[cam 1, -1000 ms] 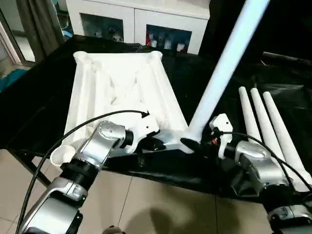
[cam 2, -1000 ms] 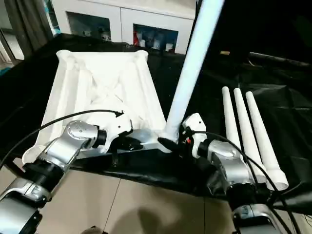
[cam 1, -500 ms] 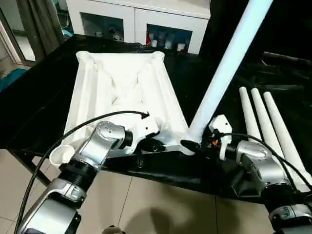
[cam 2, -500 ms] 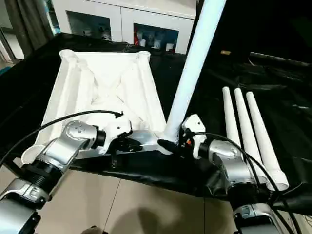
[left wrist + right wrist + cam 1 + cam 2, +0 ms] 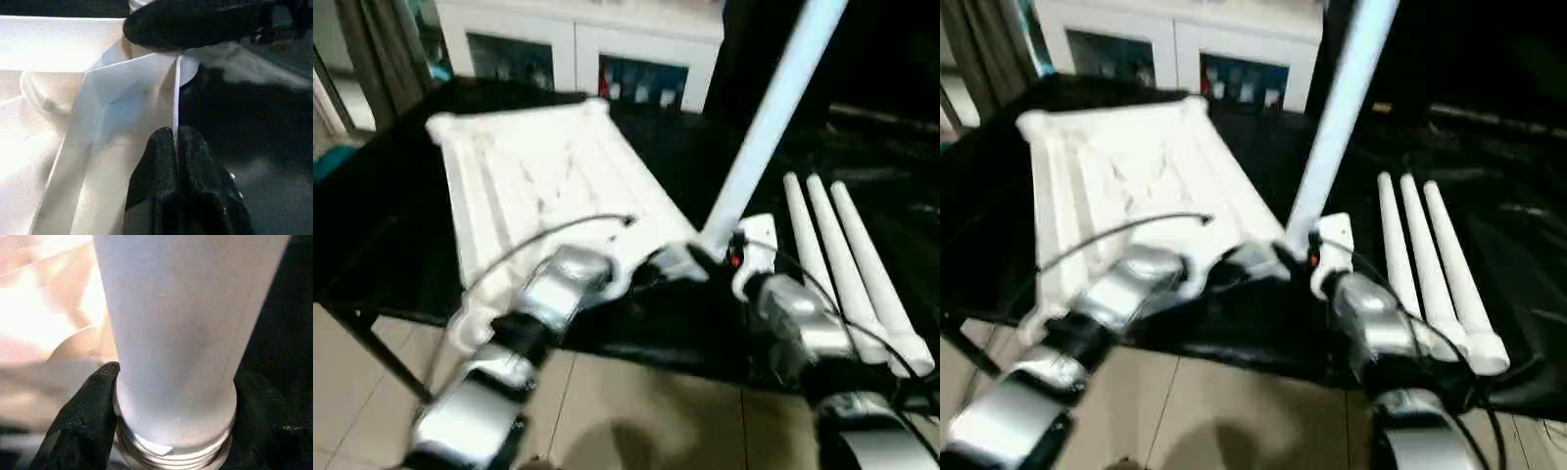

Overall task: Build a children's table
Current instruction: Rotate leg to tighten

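white plastic, the upturned table top (image 5: 538,166) lies on the black-draped desk (image 5: 372,225), and the left gripper (image 5: 176,147) is pinched tight on the thin rim at its near corner. just right of it the right gripper (image 5: 171,431) clasps the base of an upright leg (image 5: 773,108) standing at that corner, and three loose legs (image 5: 847,255) lie side by side on the desk right of that gripper.

No text, label, brand, number or sign can be read anywhere in these pictures, neither near the grippers' jaws nor on anything farther away from them.
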Robot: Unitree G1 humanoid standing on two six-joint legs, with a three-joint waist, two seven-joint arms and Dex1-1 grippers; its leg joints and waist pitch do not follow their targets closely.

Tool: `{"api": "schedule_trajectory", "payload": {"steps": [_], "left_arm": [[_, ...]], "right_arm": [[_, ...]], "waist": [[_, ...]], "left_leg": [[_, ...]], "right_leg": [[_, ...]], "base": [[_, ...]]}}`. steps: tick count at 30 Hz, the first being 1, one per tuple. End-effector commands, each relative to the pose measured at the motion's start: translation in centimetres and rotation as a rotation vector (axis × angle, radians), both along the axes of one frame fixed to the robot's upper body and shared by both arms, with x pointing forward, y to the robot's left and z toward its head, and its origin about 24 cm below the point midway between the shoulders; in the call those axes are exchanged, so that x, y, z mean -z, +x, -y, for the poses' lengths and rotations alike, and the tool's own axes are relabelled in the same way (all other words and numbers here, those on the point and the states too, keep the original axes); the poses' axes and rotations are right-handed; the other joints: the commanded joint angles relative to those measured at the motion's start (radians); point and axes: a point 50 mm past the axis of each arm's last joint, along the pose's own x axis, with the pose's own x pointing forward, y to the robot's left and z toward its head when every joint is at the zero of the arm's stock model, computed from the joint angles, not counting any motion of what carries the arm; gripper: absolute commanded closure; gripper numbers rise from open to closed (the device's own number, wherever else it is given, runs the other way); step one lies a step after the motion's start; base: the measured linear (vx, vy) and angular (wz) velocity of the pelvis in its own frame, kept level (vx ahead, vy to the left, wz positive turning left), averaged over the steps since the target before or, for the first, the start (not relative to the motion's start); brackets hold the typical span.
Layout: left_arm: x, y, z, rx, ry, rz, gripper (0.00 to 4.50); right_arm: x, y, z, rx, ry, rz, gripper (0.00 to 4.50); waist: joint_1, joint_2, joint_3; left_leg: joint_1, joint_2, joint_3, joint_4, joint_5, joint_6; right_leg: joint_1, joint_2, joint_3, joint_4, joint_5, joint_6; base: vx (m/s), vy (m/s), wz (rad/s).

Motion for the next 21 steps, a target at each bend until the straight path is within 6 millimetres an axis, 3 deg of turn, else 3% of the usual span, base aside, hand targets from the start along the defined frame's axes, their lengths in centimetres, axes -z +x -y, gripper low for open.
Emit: {"api": "schedule_trajectory", "payload": {"steps": [1,3,7,9,13,18,19,21], "left_arm": [[-0.5,0.4,0.8,-0.057,-0.014,0.015,4.5],[-0.6,0.4,1.4,-0.052,0.003,0.03,4.5],[-0.4,0.3,1.8,-0.032,0.027,0.041,4.5],[-0.2,0.3,1.5,-0.026,0.047,0.044,4.5],[0.2,0.1,0.3,0.023,0.046,0.02,4.5],[0.5,-0.3,-0.9,0.078,0.043,-0.02,4.5],[0.9,-0.9,-2.5,0.152,0.061,-0.062,4.5],[0.9,-1.2,-3.5,0.181,0.059,-0.092,4.5]], "right_arm": [[2.4,-0.8,0.0,0.105,0.005,-0.139,1.77],[2.4,-0.6,-1.0,0.092,-0.032,-0.136,1.77],[1.9,-0.5,-2.5,0.019,-0.009,-0.09,1.77],[1.7,-0.4,-2.6,0.012,0.018,-0.074,1.21],[0.8,-0.1,-2.2,-0.06,0.002,-0.03,0.97],[0.0,0.0,-1.2,-0.139,-0.007,0.008,0.87],[-0.7,-0.2,0.1,-0.222,-0.031,0.032,0.87],[-1.0,-0.5,0.8,-0.299,-0.043,0.04,0.87]], "waist": [[0.001,0.003,-0.06],[0.0,0.006,-0.063],[0.0,0.005,-0.063],[0.0,0.003,-0.06],[-0.004,0.002,-0.059],[-0.002,0.001,-0.062],[0.0,0.0,-0.062],[0.002,0.003,-0.059]], "left_leg": [[0.002,0.034,-0.012,-0.071,-0.122,0.019],[0.0,0.032,-0.011,-0.068,-0.097,0.032],[0.001,0.033,-0.01,-0.067,-0.095,0.052],[0.001,0.033,-0.009,-0.069,-0.115,0.059],[-0.002,0.034,-0.011,-0.071,-0.133,0.058],[-0.003,0.035,-0.01,-0.067,-0.089,0.076],[-0.002,0.037,-0.011,-0.067,-0.085,0.087],[0.0,0.038,-0.008,-0.066,-0.092,0.095]], "right_leg": [[0.044,-0.071,0.061,-0.086,-0.121,-0.194],[0.047,-0.069,0.059,-0.078,-0.046,-0.205],[0.049,-0.07,0.059,-0.077,-0.007,-0.219],[0.049,-0.071,0.059,-0.082,-0.038,-0.219],[0.051,-0.071,0.059,-0.086,-0.081,-0.21],[0.053,-0.071,0.059,-0.077,-0.014,-0.231],[0.054,-0.073,0.058,-0.076,-0.007,-0.239],[0.051,-0.072,0.06,-0.078,-0.011,-0.243]], "base": [[0.0,0.0,0.0],[0.0,0.0,0.0],[0.0,0.0,0.0],[0.0,0.0,0.0],[0.0,0.0,0.0],[0.0,0.0,0.0],[0.0,0.0,0.0],[0.0,0.0,0.0]]}}
